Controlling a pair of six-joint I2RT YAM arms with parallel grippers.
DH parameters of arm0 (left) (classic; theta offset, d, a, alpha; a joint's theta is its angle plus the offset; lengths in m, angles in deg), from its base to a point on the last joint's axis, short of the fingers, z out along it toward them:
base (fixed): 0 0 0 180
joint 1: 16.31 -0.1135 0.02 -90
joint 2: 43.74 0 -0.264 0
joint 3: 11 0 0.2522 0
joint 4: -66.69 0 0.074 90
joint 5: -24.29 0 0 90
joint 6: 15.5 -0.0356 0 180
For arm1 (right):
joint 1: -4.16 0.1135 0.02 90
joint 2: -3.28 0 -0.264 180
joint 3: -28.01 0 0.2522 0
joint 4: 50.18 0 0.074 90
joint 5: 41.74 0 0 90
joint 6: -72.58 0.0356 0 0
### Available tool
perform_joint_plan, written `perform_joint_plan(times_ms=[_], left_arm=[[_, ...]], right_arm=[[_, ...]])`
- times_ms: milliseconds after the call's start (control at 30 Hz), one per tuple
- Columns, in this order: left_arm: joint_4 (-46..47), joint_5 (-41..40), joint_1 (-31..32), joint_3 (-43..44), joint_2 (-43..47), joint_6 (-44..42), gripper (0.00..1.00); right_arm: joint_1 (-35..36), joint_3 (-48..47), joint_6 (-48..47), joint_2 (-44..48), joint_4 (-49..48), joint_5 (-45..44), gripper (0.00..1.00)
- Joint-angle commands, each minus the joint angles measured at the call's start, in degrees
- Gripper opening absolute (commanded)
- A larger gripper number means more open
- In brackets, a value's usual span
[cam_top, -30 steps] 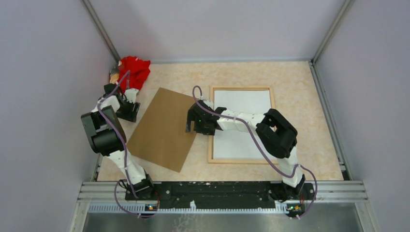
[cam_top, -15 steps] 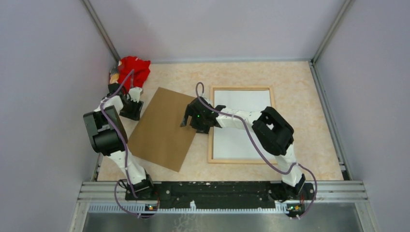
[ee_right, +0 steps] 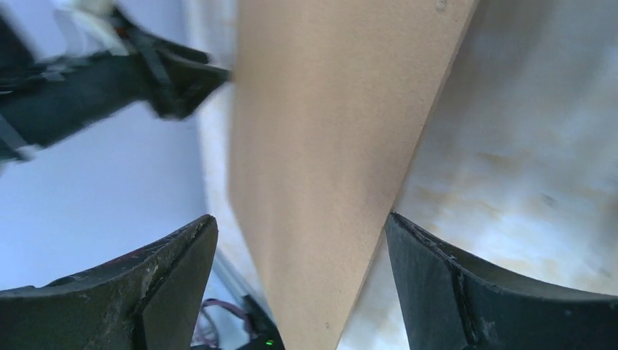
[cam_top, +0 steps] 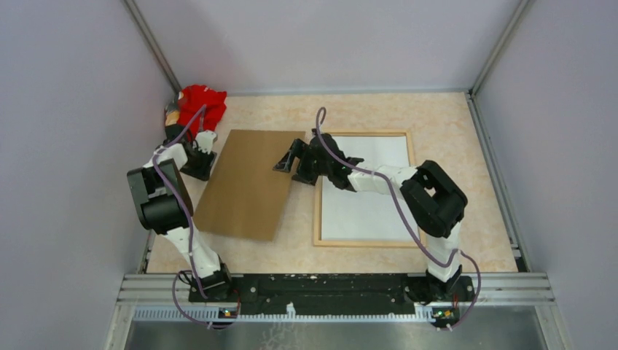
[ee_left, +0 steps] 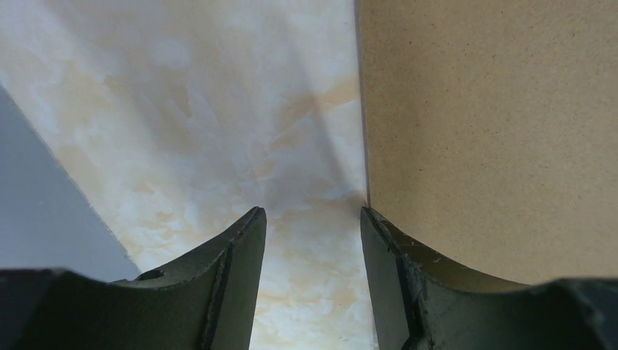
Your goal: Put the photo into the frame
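The frame (cam_top: pixel 318 191), thin light wood, lies flat right of centre. A white sheet (cam_top: pixel 368 211) fills it; I take it for the frame's own inside, no photo in it yet. Left of the frame lies the photo, a board with its brown back up (cam_top: pixel 248 186). My right gripper (cam_top: pixel 286 160) (ee_right: pixel 300 216) is open at the board's far right edge, and the board (ee_right: pixel 328 146) runs between its spread fingers with a gap on the left. My left gripper (cam_top: pixel 195 157) (ee_left: pixel 312 211) is open at the board's left edge. Its right fingertip (ee_left: pixel 375 226) is against that edge (ee_left: pixel 474 131), with only tabletop between the jaws.
A red cloth bundle (cam_top: pixel 202 104) sits in the back left corner, just beyond the left gripper. Grey walls close in the marbled tabletop (cam_top: pixel 437 117) on three sides. The arm bases and a metal rail (cam_top: pixel 328 284) run along the near edge.
The board's right edge has been lifted off the table, its far right corner moving back. My right gripper moved back with it. Both sets of jaws narrowed a little.
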Motion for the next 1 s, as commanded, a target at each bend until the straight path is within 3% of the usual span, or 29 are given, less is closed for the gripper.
perform_joint_plan(times_ms=[0, 133, 233, 500, 667, 800, 967], left_arm=[[-8.84, 8.93, 3.65, -2.98, -4.42, 2.07, 0.60], [-9.78, 9.65, 3.79, -2.38, -4.59, 2.12, 0.59], [-10.36, 10.01, 3.72, -1.86, -4.48, 2.12, 0.60], [-10.89, 10.73, 3.72, -1.88, -3.24, 2.10, 0.60], [-10.52, 10.17, 3.15, -0.55, -2.76, 2.78, 0.62], [-11.26, 11.43, 3.27, 2.03, -1.84, 3.22, 0.64], [-15.15, 14.35, 3.35, 9.02, 0.49, 3.47, 0.78]], right_arm=[[1.90, -1.47, 2.51, 6.24, -32.61, 13.34, 0.83], [1.91, 0.39, 6.56, 4.88, -44.08, 16.93, 0.81], [1.84, -1.25, 9.11, 2.38, -45.37, 18.59, 0.81], [1.84, -2.37, 6.74, 2.29, -34.56, 15.43, 0.81], [1.75, -1.83, 2.25, 7.35, -17.88, 8.62, 0.78], [1.78, -0.35, 1.88, 9.89, -10.95, 3.03, 0.59], [0.90, -3.78, 3.24, 8.18, -3.82, 1.73, 0.17]])
